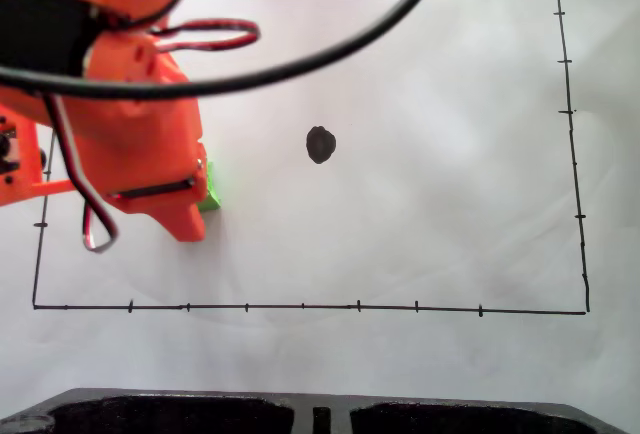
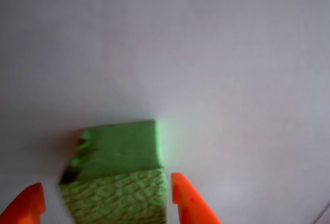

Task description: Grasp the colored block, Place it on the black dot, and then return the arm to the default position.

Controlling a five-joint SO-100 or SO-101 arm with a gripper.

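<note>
Orange fingers (image 2: pixel 188 201) of the gripper (image 2: pixel 105 203) straddle the green block (image 2: pixel 121 175) without clamping it yet; block (image 1: pixel 211 194) sits near the sheet's (image 1: pixel 420 234) left edge, well apart from the dot (image 1: pixel 320 144)

The fixed camera is looking straight down on my desk (image 1: pixel 420 234) from well above, taking in the drawn rectangle (image 1: pixel 300 307). My wrist camera is riding close behind my hand (image 2: pixel 105 198), facing forward and down. Both are sharing the green block (image 2: pixel 118 177) beside me.
</note>
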